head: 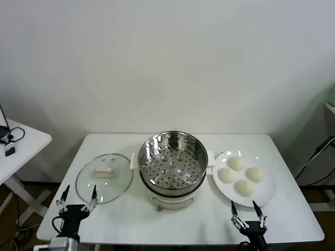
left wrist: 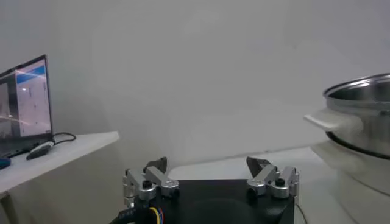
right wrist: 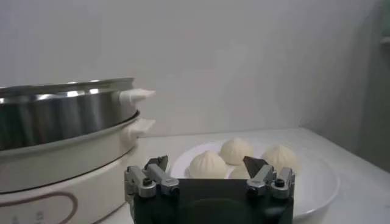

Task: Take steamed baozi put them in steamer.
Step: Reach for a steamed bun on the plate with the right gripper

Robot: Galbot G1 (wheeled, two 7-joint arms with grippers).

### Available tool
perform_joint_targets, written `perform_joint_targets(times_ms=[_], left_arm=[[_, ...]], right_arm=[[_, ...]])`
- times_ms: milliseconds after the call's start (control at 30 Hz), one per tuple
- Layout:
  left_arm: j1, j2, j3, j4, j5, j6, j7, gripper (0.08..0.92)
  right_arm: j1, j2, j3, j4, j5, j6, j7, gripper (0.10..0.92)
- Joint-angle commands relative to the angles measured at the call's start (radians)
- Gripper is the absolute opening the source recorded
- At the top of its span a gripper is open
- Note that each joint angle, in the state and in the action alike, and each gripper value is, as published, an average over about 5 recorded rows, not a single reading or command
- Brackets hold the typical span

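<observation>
Four cream-white baozi (head: 236,163) (head: 226,175) (head: 255,174) (head: 244,186) lie on a white plate (head: 264,197) at the right of the table. The steel steamer (head: 172,159) with its perforated tray stands in the middle on a cream base; its tray holds nothing. My right gripper (head: 246,210) is open and empty at the table's front edge, just before the plate. In the right wrist view the right gripper (right wrist: 206,164) faces the baozi (right wrist: 208,164) with the steamer (right wrist: 61,115) beside. My left gripper (head: 77,198) (left wrist: 207,165) is open and empty at the front left.
A round glass lid (head: 104,178) with a cream handle lies left of the steamer, just beyond my left gripper. A second white table (head: 21,144) with a laptop (left wrist: 24,103) and cables stands further left. The wall is close behind the table.
</observation>
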Motion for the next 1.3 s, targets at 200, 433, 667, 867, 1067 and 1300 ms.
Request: perform_joint_targets(times_ms=[200,433,667,867,1067,1300], left_arm=[[-0.008,-0.049,-0.006,0.013,-0.017,-0.005,0.003,0.823],[-0.015,-0.049,-0.009,0.020,-0.028,-0.006,0.003,0.823],[-0.021,-0.049,-0.010,0.027,-0.035,-0.010,0.006,0.823],[-0.020,-0.049,-0.005,0.036,-0.036,-0.023,0.005,0.823],[-0.017,-0.049,-0.003,0.039,-0.033,-0.031,0.004,0.823],[-0.008,-0.049,-0.002,0.034,-0.023,-0.035,0.005,0.823]], right_arm=[[0.304,-0.293,0.099,0.039,0.174,-0.388,-0.014,0.823],[0.460,-0.606,0.028,-0.043,0.070,-0.607,-0.234,0.823],[0.630,-0.900,-0.174,-0.161,-0.164,-0.569,-0.559,0.823],[1.191,-0.997,-0.721,-0.331,-0.329,-0.402,-0.821,0.823],[1.911,-0.897,-1.466,-0.539,-0.366,-0.277,-1.015,0.823],[2.173,-0.679,-1.804,-0.761,-0.306,-0.186,-1.143,0.823]])
